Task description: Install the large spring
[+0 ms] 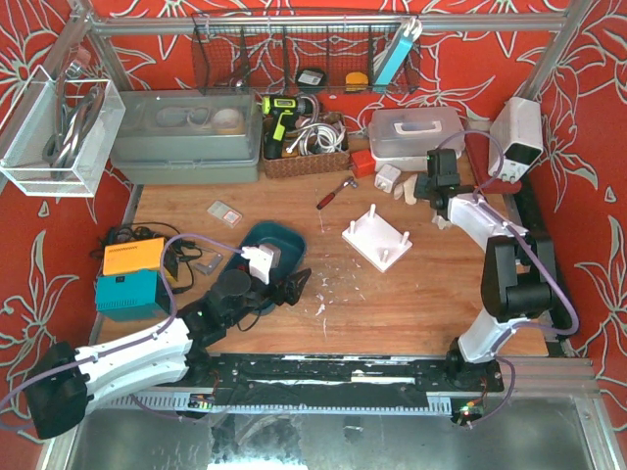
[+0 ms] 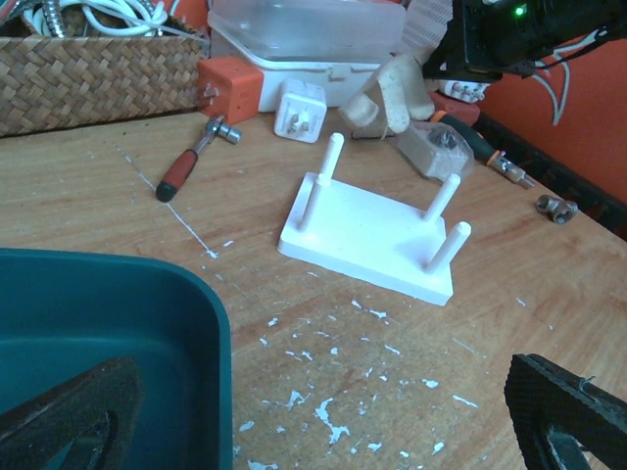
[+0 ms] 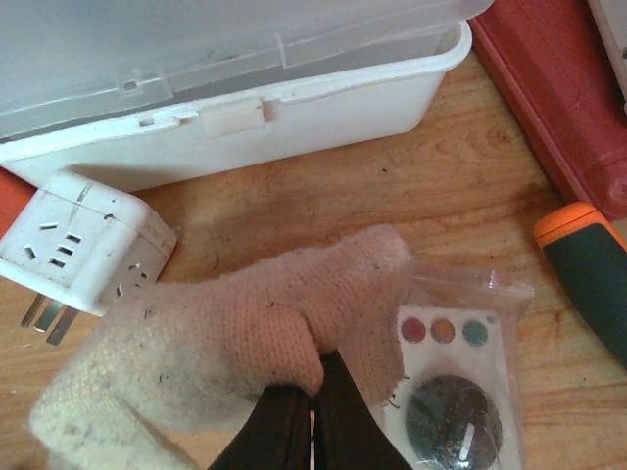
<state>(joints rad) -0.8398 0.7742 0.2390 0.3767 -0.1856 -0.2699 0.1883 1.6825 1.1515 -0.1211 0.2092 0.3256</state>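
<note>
The white base (image 1: 377,240) with several upright pegs lies mid-table; it also shows in the left wrist view (image 2: 372,230). No large spring shows in any view. My left gripper (image 1: 286,284) is open and empty, well above the table beside the teal bin (image 1: 294,240); its black fingers (image 2: 73,416) frame bare wood (image 2: 323,431). My right gripper (image 1: 431,186) is at the back right, shut on a cream knit glove (image 3: 225,343), which hangs from it (image 2: 392,93) in front of the clear box.
A red-handled hammer (image 2: 186,162), white plug adapter (image 3: 78,245), clear lidded box (image 3: 245,88), wicker basket (image 2: 88,78), orange-handled screwdriver (image 3: 588,274) and a bagged palette (image 3: 456,382) crowd the back. Orange and teal boxes (image 1: 132,279) stand at left.
</note>
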